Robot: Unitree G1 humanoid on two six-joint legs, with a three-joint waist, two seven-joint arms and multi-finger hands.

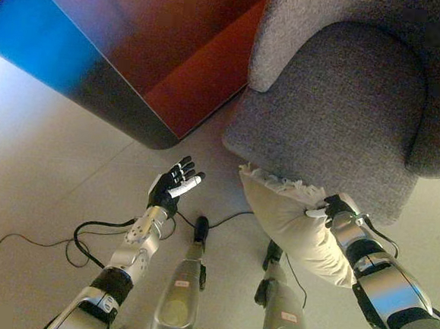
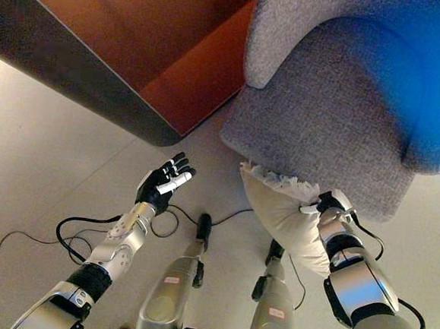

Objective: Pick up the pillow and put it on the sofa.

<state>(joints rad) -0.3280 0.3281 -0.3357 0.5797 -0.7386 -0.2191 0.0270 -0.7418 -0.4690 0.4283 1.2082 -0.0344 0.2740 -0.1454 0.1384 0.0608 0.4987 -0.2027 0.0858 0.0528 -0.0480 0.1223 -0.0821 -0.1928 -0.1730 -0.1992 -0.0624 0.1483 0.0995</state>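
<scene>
Nearest the camera, the right hand [image 1: 337, 210] comes in from about four o'clock and presses against the far side of the cream pillow [image 1: 291, 223]; its dark fingers curl over the pillow's upper edge, with a white tip showing against the fabric, so it is grasping the pillow. This frilled-edged pillow hangs lifted off the floor [image 1: 46, 151], tilted, its ruffled top edge toward twelve o'clock and its smooth lower corner running down toward five o'clock along the forearm. Its top edge lies just in front of the grey sofa [image 1: 339, 105] seat, close to the seat's front rim, though whether the two touch cannot be told.

At about nine o'clock from the pillow, well apart from it, the left hand [image 1: 174, 184] reaches out over the floor with its palm turned inward and its fingers straight and spread, holding nothing; one white-covered finger points toward the sofa.

Beyond the hands, the sofa fills the two o'clock part of the view, its rounded armrest curving up behind the seat. A reddish-brown wooden cabinet [image 1: 168, 46] with a dark edge occupies eleven o'clock, just beside the sofa's left side.
</scene>
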